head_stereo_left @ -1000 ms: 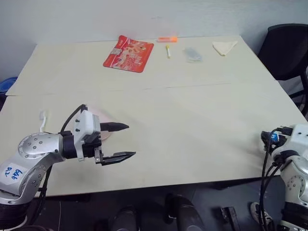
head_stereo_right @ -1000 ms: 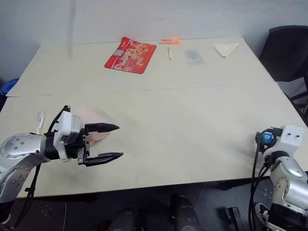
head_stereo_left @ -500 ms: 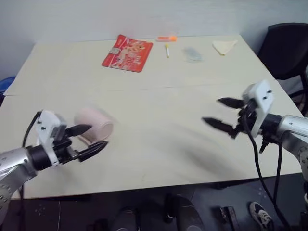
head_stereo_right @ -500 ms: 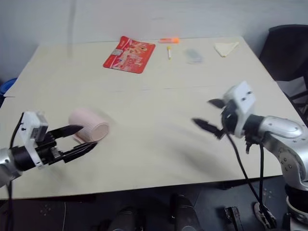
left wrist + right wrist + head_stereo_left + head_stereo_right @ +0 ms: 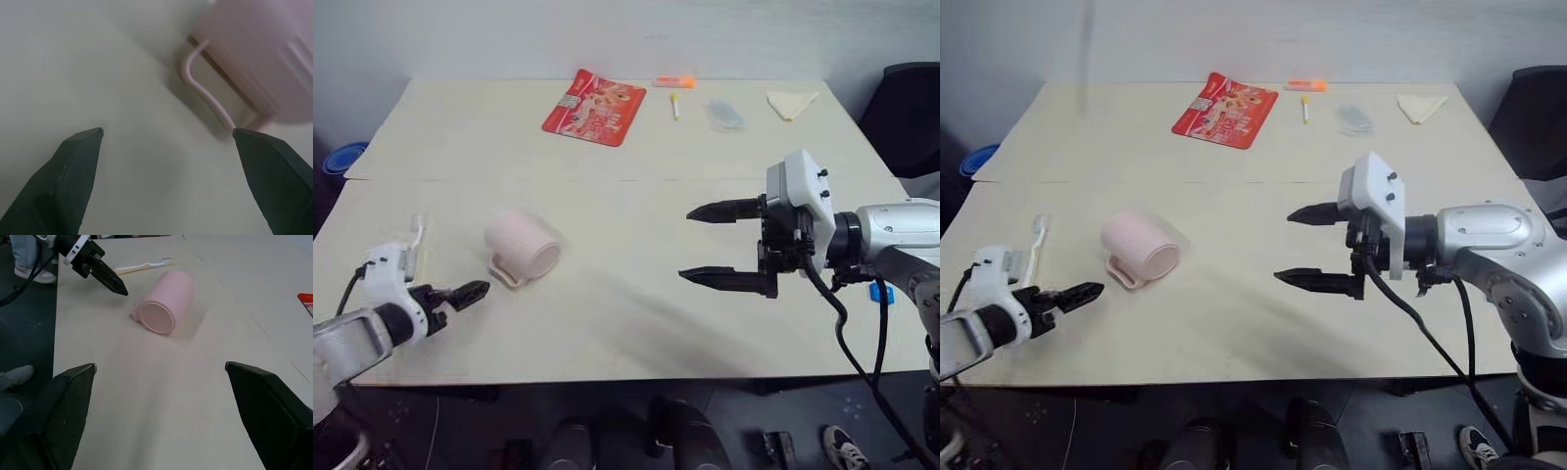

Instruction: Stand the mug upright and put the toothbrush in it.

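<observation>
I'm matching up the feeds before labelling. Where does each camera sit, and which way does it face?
Left and right eye views: on the head, looking forward and down over the table; both arms show, the mug lying on its side.
Left wrist view: along the open left gripper at the mug's handle.
Right wrist view: along the open right gripper toward the mug, toothbrush and left gripper.
All share the mug.

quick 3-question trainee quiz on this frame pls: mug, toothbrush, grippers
1. True or false: the mug stands upright.
2. The toothbrush lies: A) inside the mug, B) on the table near the left gripper, C) beside the red packet.
3. Fill in: the right gripper is open and holds ____.

Key: 1 false, it lies on its side. 2 B. 3 nothing.
</observation>
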